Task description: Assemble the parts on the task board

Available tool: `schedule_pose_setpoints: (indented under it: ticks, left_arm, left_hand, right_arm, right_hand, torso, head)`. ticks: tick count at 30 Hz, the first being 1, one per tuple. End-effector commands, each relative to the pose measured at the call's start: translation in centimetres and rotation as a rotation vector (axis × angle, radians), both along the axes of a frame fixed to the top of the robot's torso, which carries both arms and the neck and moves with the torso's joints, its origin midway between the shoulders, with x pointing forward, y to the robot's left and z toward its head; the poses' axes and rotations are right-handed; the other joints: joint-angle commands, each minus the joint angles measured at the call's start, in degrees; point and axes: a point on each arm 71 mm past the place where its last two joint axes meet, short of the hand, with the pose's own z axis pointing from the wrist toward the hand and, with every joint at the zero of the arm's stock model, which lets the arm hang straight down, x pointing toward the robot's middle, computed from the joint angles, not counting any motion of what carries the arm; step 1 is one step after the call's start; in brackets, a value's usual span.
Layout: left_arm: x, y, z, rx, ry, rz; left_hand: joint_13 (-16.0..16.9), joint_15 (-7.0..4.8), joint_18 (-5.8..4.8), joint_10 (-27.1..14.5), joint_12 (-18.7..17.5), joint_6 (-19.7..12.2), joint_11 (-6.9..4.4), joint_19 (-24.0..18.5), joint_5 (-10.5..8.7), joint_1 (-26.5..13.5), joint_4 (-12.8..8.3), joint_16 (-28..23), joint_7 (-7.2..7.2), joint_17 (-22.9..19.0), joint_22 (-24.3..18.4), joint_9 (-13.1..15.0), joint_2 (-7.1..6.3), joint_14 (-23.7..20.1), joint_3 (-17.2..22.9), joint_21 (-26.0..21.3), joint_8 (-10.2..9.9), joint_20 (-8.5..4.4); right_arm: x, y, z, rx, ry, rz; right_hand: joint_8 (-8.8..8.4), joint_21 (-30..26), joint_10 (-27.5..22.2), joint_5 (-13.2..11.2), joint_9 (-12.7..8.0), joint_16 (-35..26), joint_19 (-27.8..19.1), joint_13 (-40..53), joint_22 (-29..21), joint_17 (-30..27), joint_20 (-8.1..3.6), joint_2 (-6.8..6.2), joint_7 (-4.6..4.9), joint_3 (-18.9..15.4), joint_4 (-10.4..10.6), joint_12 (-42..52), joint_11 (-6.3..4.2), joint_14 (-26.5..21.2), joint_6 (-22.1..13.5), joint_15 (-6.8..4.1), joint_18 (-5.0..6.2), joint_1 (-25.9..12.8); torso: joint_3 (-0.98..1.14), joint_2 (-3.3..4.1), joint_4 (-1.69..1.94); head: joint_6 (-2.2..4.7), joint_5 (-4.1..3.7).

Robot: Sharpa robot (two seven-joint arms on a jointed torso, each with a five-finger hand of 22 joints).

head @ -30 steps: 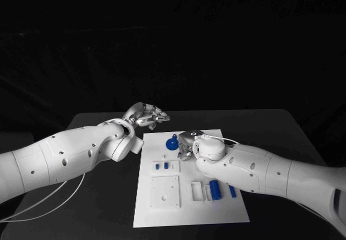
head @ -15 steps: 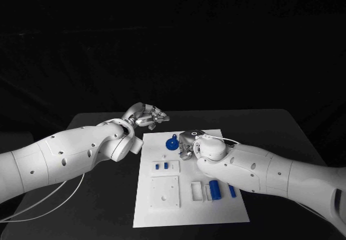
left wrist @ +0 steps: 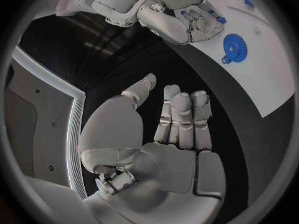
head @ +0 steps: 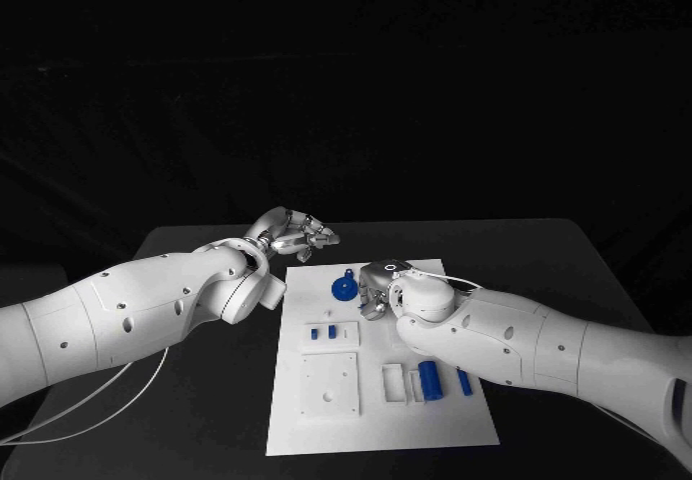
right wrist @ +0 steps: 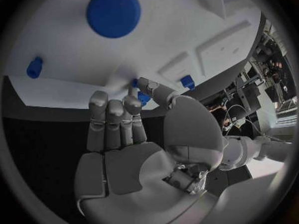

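Task board (head: 378, 420) unmarked (no legible writing)

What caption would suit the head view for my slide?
Two white arms reach over the white task board; the right robot hand is beside the blue round part, the left robot hand past the board's far corner.

Small blue part (right wrist: 142, 97) half hidden behind right hand's fingers (right wrist: 115, 115).
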Motion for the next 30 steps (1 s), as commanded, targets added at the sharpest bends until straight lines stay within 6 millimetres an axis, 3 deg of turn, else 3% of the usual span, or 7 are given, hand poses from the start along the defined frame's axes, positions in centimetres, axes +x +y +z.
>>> schedule_pose_setpoints:
  ticks: [1,7,11,14,19,24,30]
  left_arm:
    - [-0.1,-0.1,0.1,-0.002,0.004,-0.027]
    - [-0.2,0.3,0.0,-0.01,0.027,-0.037]
    - [-0.4,0.4,-0.2,-0.03,0.067,-0.053]
    - [-0.5,0.4,-0.3,-0.03,0.085,-0.061]
    - [-0.6,0.6,-0.6,-0.055,0.14,-0.054]
    - [-0.9,0.8,-1.1,-0.056,0.193,-0.055]
    - [-1.0,1.0,-1.4,-0.047,0.203,-0.042]
  left_hand:
    - [-0.1,0.06,-0.56,-0.4,-0.3,-0.5,0.14,0.0,0.16,-0.1,-0.3,-0.4,0.1,0.1,-0.1,-0.1,0.25,0.4,0.0,-0.3,-0.1,-3.5]
    - [-1.9,0.56,-0.52,-0.5,-3.2,-1.8,0.66,-0.1,0.13,-0.3,-0.4,-0.6,0.65,0.3,0.0,-0.7,0.31,0.4,0.2,-0.4,-0.6,-3.23]
    - [-7.7,1.02,-0.17,5.4,-14.0,-1.6,1.11,0.0,0.74,-0.6,-1.1,-1.4,0.94,0.3,0.2,-1.5,0.33,0.7,1.0,-0.4,-1.0,-2.72]
    - [-9.5,1.1,0.14,7.6,-18.5,-1.8,1.36,0.7,0.5,0.0,-1.7,-2.1,1.09,0.1,0.0,-1.9,1.28,1.6,1.9,-0.5,-1.2,-2.59]
    - [-12.1,1.46,0.91,11.4,-27.3,-2.4,1.65,2.5,0.63,-0.3,-2.5,-3.7,1.34,-0.4,-0.3,-2.4,1.37,4.6,2.5,-0.5,-1.5,-2.37]
    - [-12.9,1.6,1.25,12.9,-31.7,-2.7,1.88,3.2,0.58,-0.8,-2.5,-4.0,1.6,-0.1,-0.5,-2.7,1.26,5.9,2.5,-0.5,-1.6,-2.17]
    - [-13.1,1.72,1.38,13.4,-33.3,-2.8,1.98,3.4,0.51,-1.3,-2.2,-4.1,1.72,0.0,-0.6,-2.8,1.09,6.1,2.3,-0.6,-1.6,-2.06]
  right_arm:
    - [-0.2,-0.2,-0.2,0.007,0.004,0.033]
    - [-0.4,-0.5,0.2,0.054,-0.03,0.055]
    - [-0.8,-0.9,0.6,0.094,-0.066,0.067]
    - [-1.1,-1.3,1.0,0.112,-0.087,0.074]
    - [-1.4,-1.9,2.0,0.129,-0.118,0.084]
    - [-1.9,-2.6,3.3,0.157,-0.141,0.089]
    - [-1.2,-3.3,3.5,0.135,-0.132,0.067]
  right_hand:
    - [0.37,0.1,0.3,0.2,0.2,0.0,0.1,-0.1,0.3,0.1,0.24,0.67,0.37,-0.3,-0.2,-0.1,0.0,0.2,0.9,0.24,2.19,-0.8]
    - [0.69,0.5,0.9,0.9,0.3,0.1,0.5,-0.1,0.4,0.2,0.23,1.19,0.1,-1.1,-0.1,0.0,-0.26,0.7,1.5,0.13,2.19,-1.8]
    - [0.93,0.7,1.5,1.2,0.4,0.2,1.0,-0.2,0.3,0.2,0.11,1.28,-0.13,-1.4,0.1,0.1,-0.49,1.2,2.0,-0.01,2.19,-2.0]
    - [1.04,0.8,1.8,1.3,0.4,0.2,1.2,-0.2,0.3,0.2,0.02,1.14,-0.23,-1.5,0.2,0.1,-0.6,1.5,2.2,-0.11,2.19,-2.1]
    - [1.16,0.9,2.1,1.4,0.4,0.2,1.5,-0.3,0.2,0.2,-0.11,0.76,-0.36,-1.4,0.4,0.1,-0.72,1.8,2.4,-0.23,2.19,-2.0]
    - [1.2,0.9,2.3,1.1,0.5,0.1,1.6,-0.3,0.2,0.2,-0.23,0.33,-0.43,-1.2,0.7,0.0,-0.8,2.0,2.6,-0.34,2.19,-1.9]
    - [1.2,0.9,2.5,0.7,0.4,0.1,1.8,-0.4,0.1,0.2,-0.32,-0.01,-0.47,-0.8,1.1,-0.1,-0.84,2.1,2.6,-0.43,2.19,-1.7]
  torso:
    - [0.02,0.01,0.02]
    - [0.03,0.0,0.02]
    - [0.02,0.01,-0.06]
    - [0.03,0.01,-0.1]
    - [0.07,-0.03,-0.09]
    - [0.09,-0.04,-0.14]
    - [0.06,-0.06,-0.16]
  head:
    - [0.11,-0.01]
    - [0.29,0.06]
    - [0.46,0.12]
    - [0.67,0.13]
    - [0.94,0.24]
    - [1.4,0.3]
    - [1.77,0.26]
